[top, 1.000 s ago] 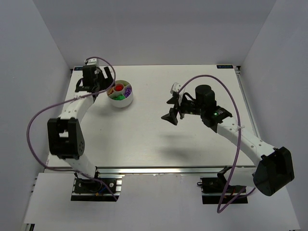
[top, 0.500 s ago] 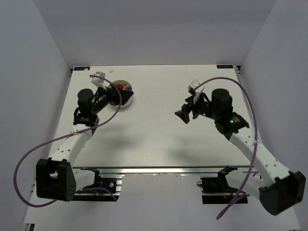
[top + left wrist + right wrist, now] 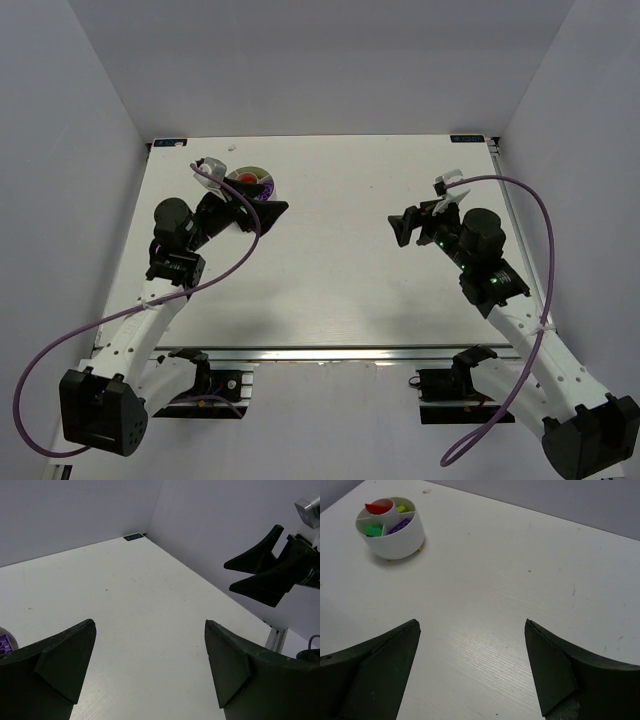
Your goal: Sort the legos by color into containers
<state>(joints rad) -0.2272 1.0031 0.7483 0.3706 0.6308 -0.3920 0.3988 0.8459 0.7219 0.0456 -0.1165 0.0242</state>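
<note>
Toward the far left corner of the tabletop (image 3: 330, 290) stands the round white dish (image 3: 395, 544), close to the far edge. The right wrist view looks into it best: a red piece (image 3: 378, 507), a lime-green brick (image 3: 403, 508), a green brick (image 3: 372, 530) and a purple brick (image 3: 398, 526) lie inside, and as far as I can tell each sits in its own compartment between the dividers. No orange plate can be made out in the dish from any view (the red piece may hide one, or may be more orange than it looks). A pale fleck (image 3: 426, 491) lies by the far edge, too small to name.

The left pincer (image 3: 148, 626) hangs above the tabletop just on the near side of the dish, covering part of its rim from overhead; its fingers are spread wide with nothing between them. The right pincer (image 3: 471, 624) is raised over the right half of the tabletop, well apart from the dish, likewise gaping and empty.

No loose brick shows anywhere on the bare surface, so my judgement is that the sorting is at or very near its end, with both arms clear of the dish. The next move probably calls for no grasp at all: a check that nothing lies hidden beneath the left arm, then drawing both arms toward the near edge without brushing the dish
</note>
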